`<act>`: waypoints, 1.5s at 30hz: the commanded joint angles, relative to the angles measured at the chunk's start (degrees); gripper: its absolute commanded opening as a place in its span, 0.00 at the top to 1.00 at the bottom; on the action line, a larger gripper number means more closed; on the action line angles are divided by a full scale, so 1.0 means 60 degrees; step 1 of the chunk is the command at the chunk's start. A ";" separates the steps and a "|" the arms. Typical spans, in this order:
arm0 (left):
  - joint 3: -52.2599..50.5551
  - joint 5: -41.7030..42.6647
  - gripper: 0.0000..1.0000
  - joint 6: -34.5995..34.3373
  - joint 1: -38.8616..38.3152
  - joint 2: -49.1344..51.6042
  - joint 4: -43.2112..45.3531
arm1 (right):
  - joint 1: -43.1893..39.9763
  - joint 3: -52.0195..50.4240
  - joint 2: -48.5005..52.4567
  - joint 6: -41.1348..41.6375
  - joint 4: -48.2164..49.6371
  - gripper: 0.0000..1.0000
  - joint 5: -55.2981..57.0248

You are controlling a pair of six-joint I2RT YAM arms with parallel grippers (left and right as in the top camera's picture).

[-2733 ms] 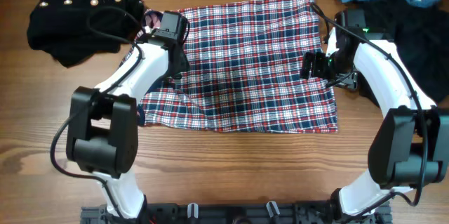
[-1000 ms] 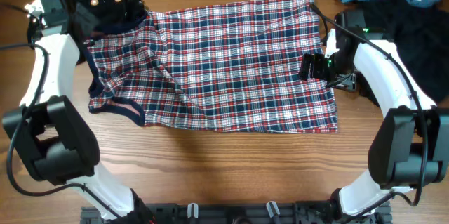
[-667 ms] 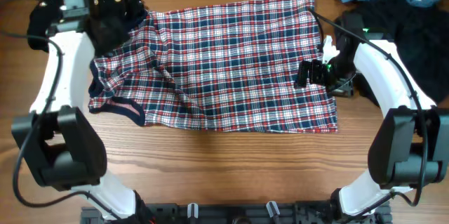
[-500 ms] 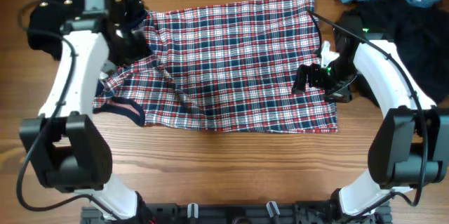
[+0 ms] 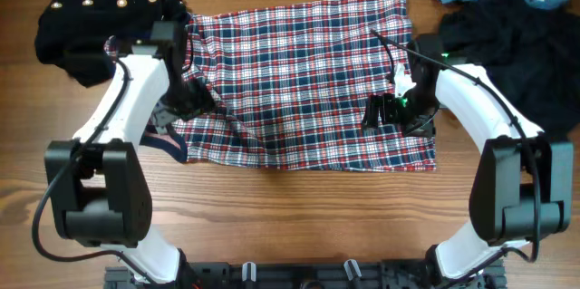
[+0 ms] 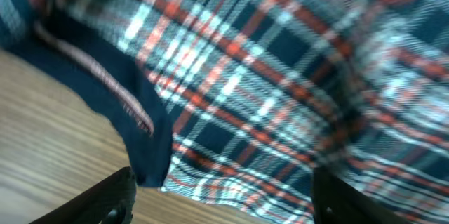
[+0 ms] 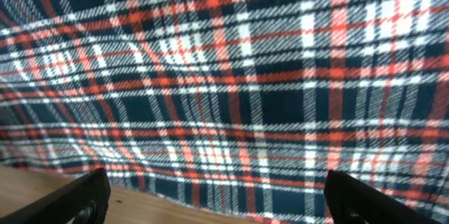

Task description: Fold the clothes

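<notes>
Plaid cloth (image 5: 299,81) lies spread on table (image 5: 290,221). L gripper (image 5: 188,101) over its left edge, R gripper (image 5: 374,113) over its right part, both jaws wide, empty. Best approach, imo: pinch matching edges low, lift evenly, no bunching.

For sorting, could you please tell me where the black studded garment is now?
Overhead view: the black studded garment lies far left, beside the plaid cloth's upper-left corner.

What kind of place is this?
Probably a robot lab, not a house: the left arm and right arm stand at a wooden table, with a plaid cloth spread under them and a black studded garment beside.
</notes>
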 commanded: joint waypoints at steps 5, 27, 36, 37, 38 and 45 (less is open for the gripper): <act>-0.1526 -0.0896 0.21 -0.1519 -0.0098 -0.0160 0.1188 | 0.0164 -0.0182 -0.0200 0.0295 0.0619 0.02 0.1355; -0.3643 -0.2302 0.19 -0.1789 -0.0095 -0.0131 0.3537 | 0.0164 -0.1683 -0.0200 0.1038 0.1519 0.02 0.2025; -0.4499 -0.0219 0.30 -0.1719 -0.0095 -0.0106 0.3781 | 0.0164 -0.1683 -0.0200 0.1035 0.1213 0.01 0.1949; -0.4499 -0.0120 0.28 -0.1719 -0.0095 -0.0106 0.3595 | 0.0164 -0.1683 -0.0200 0.1038 0.1180 0.01 0.1949; -0.4499 -0.0084 0.28 -0.1723 -0.0095 -0.0106 0.3337 | 0.0164 -0.1683 -0.0200 0.1038 0.1115 0.01 0.1945; -0.4499 0.0350 0.20 -0.1719 -0.0095 -0.0106 0.1989 | 0.0164 -0.2076 -0.0200 0.1049 0.0594 0.01 0.1504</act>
